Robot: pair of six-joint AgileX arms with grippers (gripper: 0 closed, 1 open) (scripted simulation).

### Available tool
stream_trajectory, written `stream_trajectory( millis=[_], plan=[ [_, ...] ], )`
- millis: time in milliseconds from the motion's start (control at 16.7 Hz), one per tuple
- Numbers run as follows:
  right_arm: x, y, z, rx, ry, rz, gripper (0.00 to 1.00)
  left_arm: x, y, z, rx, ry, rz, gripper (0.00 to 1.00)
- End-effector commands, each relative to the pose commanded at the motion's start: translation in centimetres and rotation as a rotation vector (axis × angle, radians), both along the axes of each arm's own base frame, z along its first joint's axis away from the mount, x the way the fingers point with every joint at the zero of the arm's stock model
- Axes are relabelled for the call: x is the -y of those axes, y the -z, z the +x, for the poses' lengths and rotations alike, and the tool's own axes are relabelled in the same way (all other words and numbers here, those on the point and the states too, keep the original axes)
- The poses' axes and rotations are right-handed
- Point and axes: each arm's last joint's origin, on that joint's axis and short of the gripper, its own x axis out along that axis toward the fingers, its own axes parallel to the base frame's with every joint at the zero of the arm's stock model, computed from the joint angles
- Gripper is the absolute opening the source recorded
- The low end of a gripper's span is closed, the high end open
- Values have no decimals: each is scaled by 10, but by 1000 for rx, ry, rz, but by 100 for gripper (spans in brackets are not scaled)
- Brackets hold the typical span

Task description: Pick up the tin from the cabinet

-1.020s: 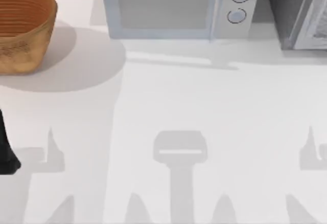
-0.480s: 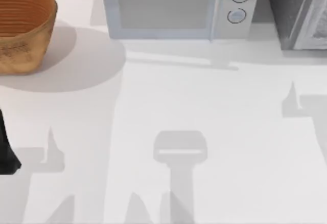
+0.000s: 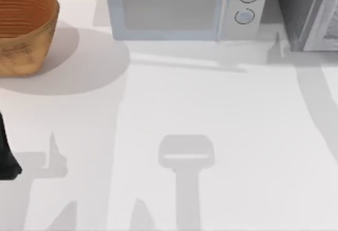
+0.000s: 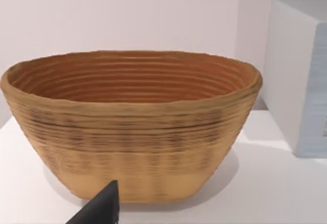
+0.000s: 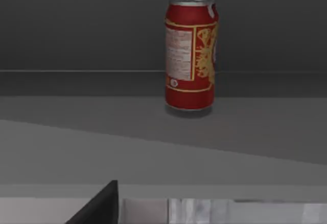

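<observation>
Here, the tin (image 5: 191, 53) stands upright on a dark shelf inside the cabinet (image 3: 306, 12), seen head-on from the right wrist view, its red side printed with a pale label and yellow artwork, its silvery top catching the light. A dark finger (image 5: 99, 206) of the right end effector shows at the edge of that view, well short of the tin and not touching it; whether the right end effector is apart or together cannot be told.

From above, the cabinet sits at the desk's (image 3: 211, 109) far right corner, with the microwave (image 3: 182, 8) just beside it along the far edge. The woven basket (image 3: 24, 28) rests at the far left corner, upright and open-topped.

The left arm (image 3: 6, 154) sits at the desk's left edge, near the front. In the left wrist view a dark finger (image 4: 99, 208) of the left end effector points toward the basket, apart from it; its opening cannot be told either.
</observation>
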Motion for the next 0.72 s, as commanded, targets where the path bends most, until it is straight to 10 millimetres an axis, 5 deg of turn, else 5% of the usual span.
stream_trajectory(
  millis=[300, 720],
  plan=[
    [-12, -27, 32, 5, 0, 2, 100, 0, 0, 0, 0, 0, 0, 100],
    [-12, -28, 36, 6, 3, 2, 100, 0, 0, 0, 0, 0, 0, 100]
  ],
)
